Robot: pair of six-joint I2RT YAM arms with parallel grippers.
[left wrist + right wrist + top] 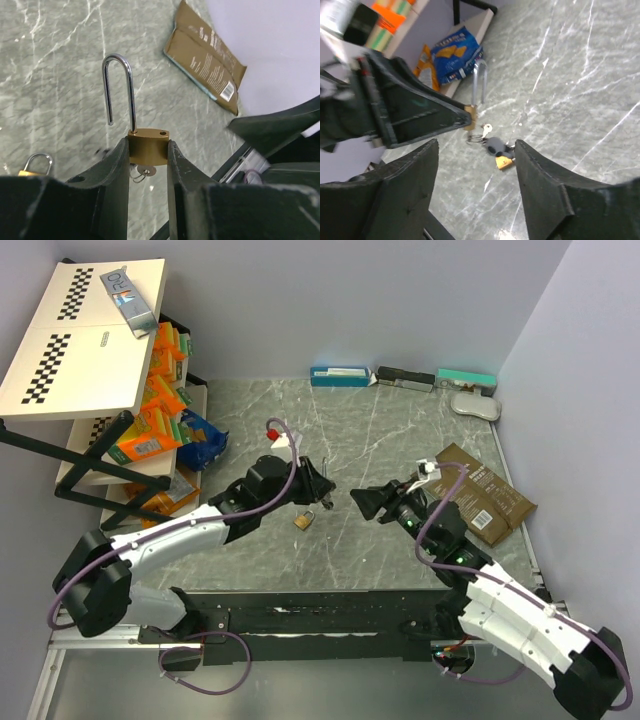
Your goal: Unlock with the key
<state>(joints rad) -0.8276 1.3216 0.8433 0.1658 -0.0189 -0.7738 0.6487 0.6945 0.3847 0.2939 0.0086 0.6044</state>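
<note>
Two padlocks, one key ring, two grippers.

At 9 o'clock of the table [400, 440]: shelf [100, 455] stocked with orange snack packs, with a blue bag [203, 438] at its foot.

At the table's centre: left gripper [318, 480], fingers [112, 170] clenched on the brass body of the padlock [148, 146]. One finger presses each side face, and the body's top sits just proud of the tips. The shackle [119, 90] is sprung open and stands toward 12 o'clock in the left wrist view, its short leg free of the body. The key ring [142, 172], carrying a key [486, 129], hangs at 6 o'clock under the body.

At 7 o'clock of the left gripper: second padlock [303, 520], lying on the table, apart from both grippers.

At 3 o'clock of the left gripper, near but not touching: right gripper [362, 498], fingers [547, 190] spread wide and grasping nothing, tips facing the held padlock.

At 3 o'clock of the table: brown packet [485, 495], lying flat.

At 12 o'clock, along the back wall: boxes [340, 375].
</note>
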